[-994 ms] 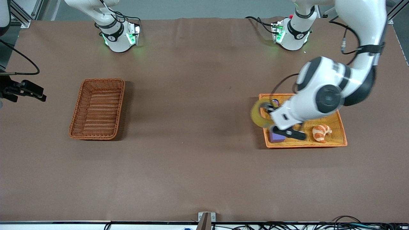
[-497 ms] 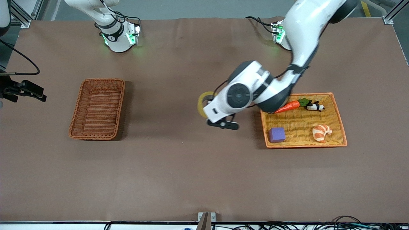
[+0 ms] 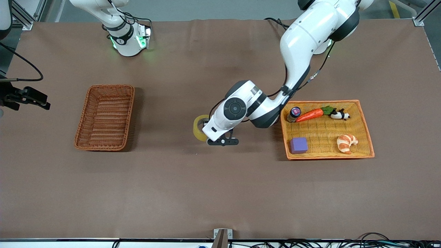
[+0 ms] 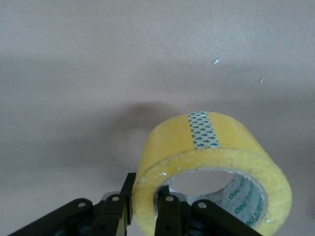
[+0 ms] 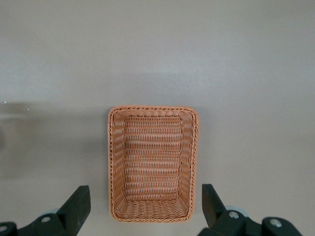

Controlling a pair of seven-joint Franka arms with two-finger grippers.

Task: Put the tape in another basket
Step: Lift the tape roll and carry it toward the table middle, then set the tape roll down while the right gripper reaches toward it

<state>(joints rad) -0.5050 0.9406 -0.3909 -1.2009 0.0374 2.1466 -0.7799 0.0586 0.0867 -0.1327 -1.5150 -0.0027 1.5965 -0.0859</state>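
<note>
The tape [image 3: 197, 127], a yellowish ring, hangs in my left gripper [image 3: 206, 131] over the bare middle of the table, between the two baskets. In the left wrist view the left gripper [image 4: 146, 209] is shut on the tape [image 4: 211, 147], with one finger outside the wall and one inside the hole. The reddish-brown wicker basket [image 3: 105, 117] stands empty toward the right arm's end. My right gripper [image 5: 145, 211] is open and waits high over that basket [image 5: 153, 162]; it shows at the left edge of the front view.
The flat orange tray [image 3: 322, 132] toward the left arm's end holds a carrot [image 3: 309, 115], a panda toy [image 3: 339, 114], a small bottle [image 3: 294, 113], a purple cube [image 3: 298, 145] and a croissant [image 3: 347, 143]. My black right gripper juts in at the right arm's end.
My left arm has carried the tape from over the orange tray out over the middle of the table, toward the reddish-brown basket, and lower. The right arm has not moved.
</note>
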